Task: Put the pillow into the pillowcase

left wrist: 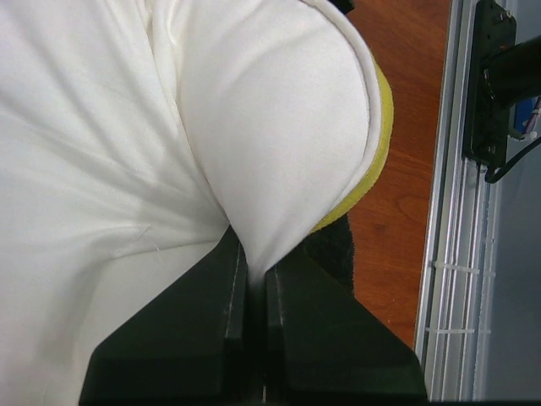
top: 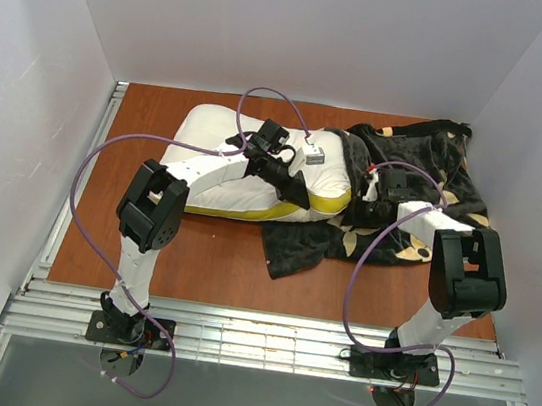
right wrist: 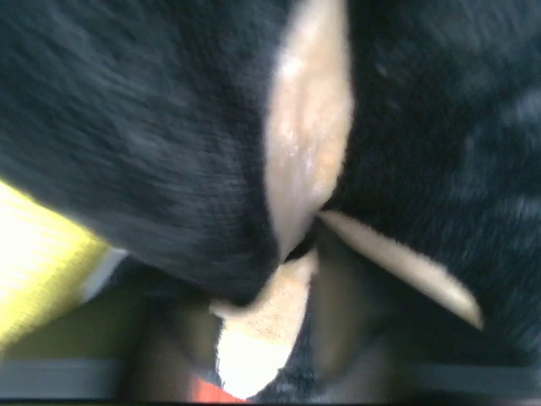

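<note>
Where the pillow [top: 215, 135] lies: on the left and middle of the wooden table [top: 193, 253], long side toward us, its right end meeting the pillowcase [top: 436, 176].
Yellow band [top: 326, 206]: we see it along the pillow's near edge, curving up at the right corner.
Pillowcase: bunched in folds on the right of the table; one black flap spreads out from under the pillow's near right corner, and more cloth laps against the pillow's right end. We cannot tell whether any of the pillow is inside.
Left gripper [left wrist: 254, 271]: reaching over the pillow from the left; its two black fingers are pressed together on a pinched ridge of white pillow fabric, just beside the yellow band.
Right gripper [top: 372, 190]: down in the pillowcase at the pillow's right end. Its wrist view is blurred, filled with black plush and tan petals, with cloth lying between dark finger shapes; we cannot tell whether the fingers clamp it.
</note>
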`<state>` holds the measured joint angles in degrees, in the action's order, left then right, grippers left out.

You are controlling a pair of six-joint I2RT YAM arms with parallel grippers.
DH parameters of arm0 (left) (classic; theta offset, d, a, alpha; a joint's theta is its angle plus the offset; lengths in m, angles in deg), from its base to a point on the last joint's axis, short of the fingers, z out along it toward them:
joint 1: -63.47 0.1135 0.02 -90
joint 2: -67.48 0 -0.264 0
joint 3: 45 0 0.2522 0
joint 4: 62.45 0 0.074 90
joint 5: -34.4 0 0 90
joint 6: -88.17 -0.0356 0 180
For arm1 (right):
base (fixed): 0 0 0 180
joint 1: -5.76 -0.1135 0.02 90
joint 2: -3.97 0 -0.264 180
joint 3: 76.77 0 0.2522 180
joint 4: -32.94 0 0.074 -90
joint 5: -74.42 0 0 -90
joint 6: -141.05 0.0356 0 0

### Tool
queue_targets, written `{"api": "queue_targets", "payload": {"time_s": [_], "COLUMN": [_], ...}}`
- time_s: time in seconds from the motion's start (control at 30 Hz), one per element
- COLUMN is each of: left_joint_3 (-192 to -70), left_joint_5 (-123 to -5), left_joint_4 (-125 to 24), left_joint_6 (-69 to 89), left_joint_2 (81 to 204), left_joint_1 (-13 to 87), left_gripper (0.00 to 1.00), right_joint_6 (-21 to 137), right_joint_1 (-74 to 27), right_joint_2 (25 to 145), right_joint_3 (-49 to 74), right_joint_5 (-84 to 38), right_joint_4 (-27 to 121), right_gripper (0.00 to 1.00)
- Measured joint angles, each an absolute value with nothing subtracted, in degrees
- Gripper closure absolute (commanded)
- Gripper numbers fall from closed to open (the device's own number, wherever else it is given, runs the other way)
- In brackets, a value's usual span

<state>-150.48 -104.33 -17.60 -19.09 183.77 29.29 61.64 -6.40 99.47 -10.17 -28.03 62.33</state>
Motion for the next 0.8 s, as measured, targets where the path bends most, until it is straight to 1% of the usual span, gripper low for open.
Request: {"api": "queue_targets", "payload": {"time_s": [0.03,0.13,0.23,0.4,0.5,0.7,0.77,0.8], "left_joint_3": [-150.59,-150.74,-150.9,-153.3,-155.64,-155.79,-155.94,-156.1], "left_joint_5": [-104.33,-103.78,-102.43,-100.96,-99.85,-92.88,-92.33,-93.01], "left_joint_4": [-17.64,-17.86,-18.45,-20.92,-23.65,-29.25,-31.41,-32.48], "left_joint_6": [-18.76,-17.25,-14.76,-7.51,-2.76,5.65,8.89,10.29], "left_joint_2": [183.96,184.49,184.49,185.43,187.98,192.71,194.78,195.74], "left_joint_1": [29.29,29.29,29.21,28.94,27.68,22.74,21.4,21.12], "left_gripper": [1.0,1.0,1.0,1.0,1.0,1.0,1.0,0.94], "right_joint_6": [61.61,61.35,59.41,54.36,51.71,49.18,48.81,48.61], "right_joint_1": [-6.38,-6.36,-5.92,-5.4,-5.16,-5.11,-5.11,-5.11], "right_joint_2": [100.15,101.02,98.34,84.39,79.08,77.44,77.44,77.44], "right_joint_3": [-9.47,-8.67,-9.52,-12.84,-12.93,-12.99,-13.17,-13.39], "right_joint_5": [-28.42,-30.7,-35.7,-44.57,-49.03,-56.2,-57.65,-58.08], "right_joint_4": [61.99,61.77,62.38,64.87,64.98,67.38,68.06,68.45], "right_gripper": [0.98,0.99,0.99,0.99,0.99,0.99,0.99,0.99]}}
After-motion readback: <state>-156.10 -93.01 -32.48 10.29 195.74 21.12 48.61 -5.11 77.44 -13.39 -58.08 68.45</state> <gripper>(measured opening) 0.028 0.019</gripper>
